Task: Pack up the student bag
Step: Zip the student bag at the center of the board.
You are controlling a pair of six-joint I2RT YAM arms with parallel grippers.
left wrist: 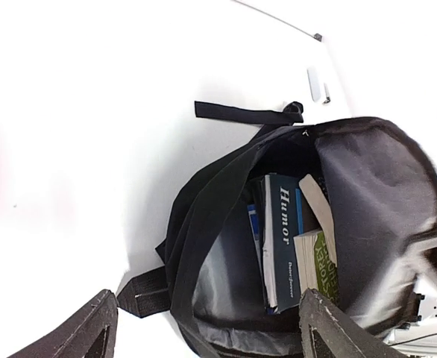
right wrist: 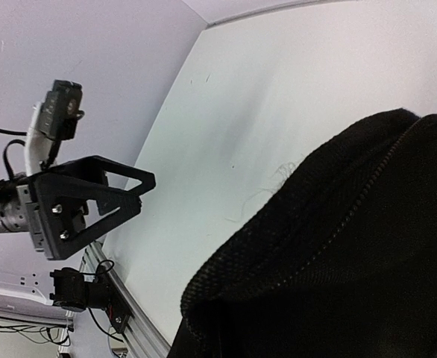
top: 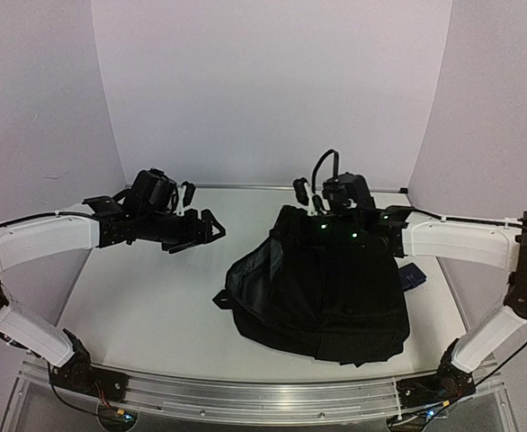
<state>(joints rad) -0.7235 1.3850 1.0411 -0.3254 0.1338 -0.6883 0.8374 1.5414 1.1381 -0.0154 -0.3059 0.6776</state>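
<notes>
– Two pincers, quick: states?
– My left pincer (top: 202,231) is spread wide, holding nothing, hanging above the table (top: 147,306) left of the student bag (top: 326,288). My right pincer (top: 331,219) sits at the bag's far top edge. It is closed and grips the bag.
– Bag, looks?
– Large, soft, black, slumped on the table's right half, mouth turned toward my left side. From my left wrist it gapes open, showing grey lining (left wrist: 368,186) and books packed side by side. One is a dark blue book (left wrist: 282,239) with "Humor" on its spine, with a green book (left wrist: 324,262) beside it. One strap (left wrist: 244,112) lies flat on the table behind the bag. My right wrist sees coarse weave and a zipper (right wrist: 338,227) close up.
– Surface, room?
– White table, aluminium rail (top: 263,393) along the near edge, plain pale walls (top: 263,81) on three sides. Small dark blue pouch (top: 414,276) just right of the bag.
</notes>
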